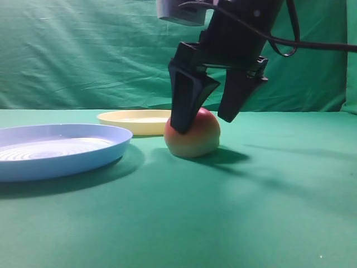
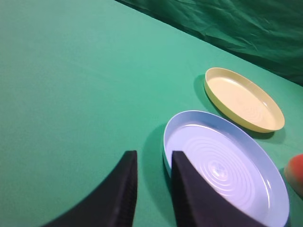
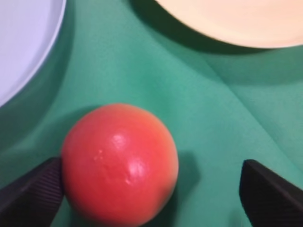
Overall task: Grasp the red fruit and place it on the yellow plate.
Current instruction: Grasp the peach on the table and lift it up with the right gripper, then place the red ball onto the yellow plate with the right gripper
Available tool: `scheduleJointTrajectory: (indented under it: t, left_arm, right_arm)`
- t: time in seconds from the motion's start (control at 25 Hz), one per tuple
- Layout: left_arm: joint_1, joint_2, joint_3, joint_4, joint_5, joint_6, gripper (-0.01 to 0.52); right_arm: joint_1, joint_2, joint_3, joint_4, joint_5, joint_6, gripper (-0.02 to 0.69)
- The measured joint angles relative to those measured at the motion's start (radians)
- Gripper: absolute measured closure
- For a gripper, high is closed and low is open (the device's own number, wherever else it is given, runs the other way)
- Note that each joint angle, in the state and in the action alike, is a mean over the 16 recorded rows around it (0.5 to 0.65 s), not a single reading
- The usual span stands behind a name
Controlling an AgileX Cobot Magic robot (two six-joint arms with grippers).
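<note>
The red fruit [image 1: 195, 139] rests on the green cloth just in front of the right part of the yellow plate [image 1: 134, 120]. My right gripper [image 1: 203, 124] hangs over it, open, with one finger on each side. In the right wrist view the red fruit [image 3: 120, 163] lies against the left finger [image 3: 33, 194], while the right finger [image 3: 270, 194] stands well apart from it. The yellow plate [image 3: 236, 19] is bare at the top of that view. My left gripper [image 2: 154, 156] does not show in the exterior view; its fingers stand narrowly apart over bare cloth with nothing between them.
A larger light-blue plate [image 1: 56, 151] with concentric rings sits at the left, close in front of the yellow plate [image 2: 244, 97]. Just right of my left gripper is the blue plate [image 2: 222, 161]. A green backdrop hangs behind the table.
</note>
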Motion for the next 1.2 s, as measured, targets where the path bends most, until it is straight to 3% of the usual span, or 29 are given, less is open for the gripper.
scheduleJointTrajectory:
  t: [0.2,0.36,0.76,0.92,1.2]
  left_arm:
    - [0.0,0.0,0.0,0.0,0.0,0.0,0.357]
    - [0.0,0.0,0.0,0.0,0.0,0.0,0.357]
    - [0.0,0.0,0.0,0.0,0.0,0.0,0.357]
    - [0.0,0.0,0.0,0.0,0.0,0.0,0.357]
    - [0.0,0.0,0.0,0.0,0.0,0.0,0.357]
  right_arm:
    - [0.001,-0.004,-0.033,-0.014,-0.001,0.0,0.403]
    - [0.0,-0.016,-0.095,-0.035,-0.017,0.0,0.48]
    - [-0.004,0.056,-0.334,-0.07,-0.103,0.0,0.509]
    - [-0.004,0.137,-0.409,-0.07,-0.134,0.0,0.46]
    - [-0.004,0.254,-0.484,-0.078,-0.14,0.0,0.252]
